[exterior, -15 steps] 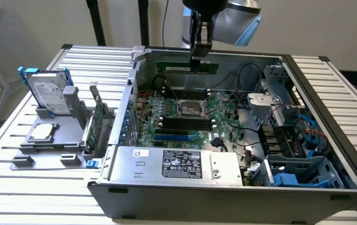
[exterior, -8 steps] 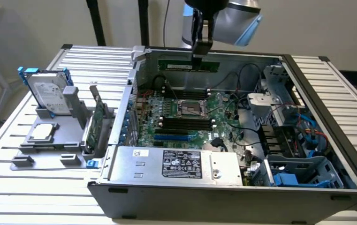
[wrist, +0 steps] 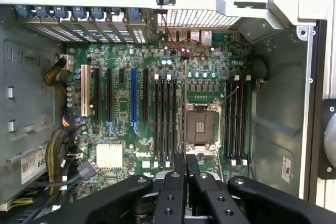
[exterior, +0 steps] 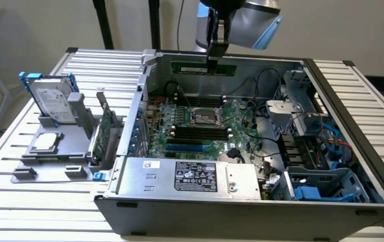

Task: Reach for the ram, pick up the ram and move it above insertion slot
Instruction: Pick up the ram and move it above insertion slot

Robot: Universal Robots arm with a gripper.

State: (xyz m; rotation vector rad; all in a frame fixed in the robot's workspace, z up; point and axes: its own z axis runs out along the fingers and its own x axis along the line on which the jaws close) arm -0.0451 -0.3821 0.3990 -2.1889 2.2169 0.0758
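My gripper (exterior: 213, 56) hangs over the far side of the open computer case (exterior: 245, 212), shut on the ram (exterior: 203, 68). The ram is a long thin green stick with a pale label, held level and high above the motherboard (exterior: 199, 126). From the wrist I see the ram edge-on as a thin line (wrist: 185, 108) running out from between my black fingers (wrist: 177, 167). That line lies between the left bank of black memory slots (wrist: 165, 119) and the CPU socket (wrist: 201, 127). A second bank of slots (wrist: 237, 119) sits on the socket's other side.
On the exterior view's left, a grey holder (exterior: 50, 151) carries a silver hard drive with blue rails (exterior: 52, 98) and a lower green expansion card (exterior: 105, 132). A power supply (exterior: 192, 176) fills the case's near side. Drive cages and cables (exterior: 313, 136) crowd the right.
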